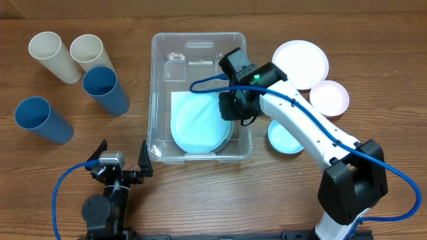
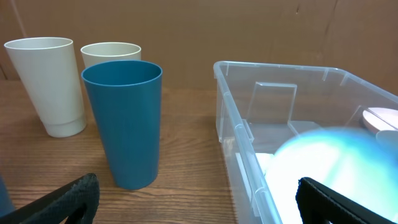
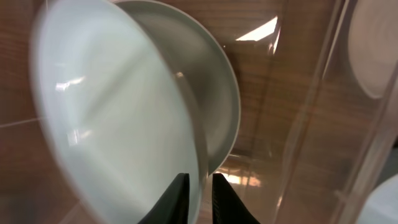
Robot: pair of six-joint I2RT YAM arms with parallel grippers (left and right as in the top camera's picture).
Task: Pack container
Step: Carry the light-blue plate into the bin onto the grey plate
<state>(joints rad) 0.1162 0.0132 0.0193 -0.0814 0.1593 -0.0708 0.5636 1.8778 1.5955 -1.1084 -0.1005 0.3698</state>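
Blue plate (image 1: 200, 123) tilted in clear container (image 1: 157, 80).
Right gripper (image 1: 231, 107) is letting go of its rim (1 thin edge), may slip; left gripper (image 1: 122, 159) wide open, empty.

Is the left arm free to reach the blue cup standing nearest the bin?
Probably yes: the left gripper is open, and nothing stands between it and the blue cup.
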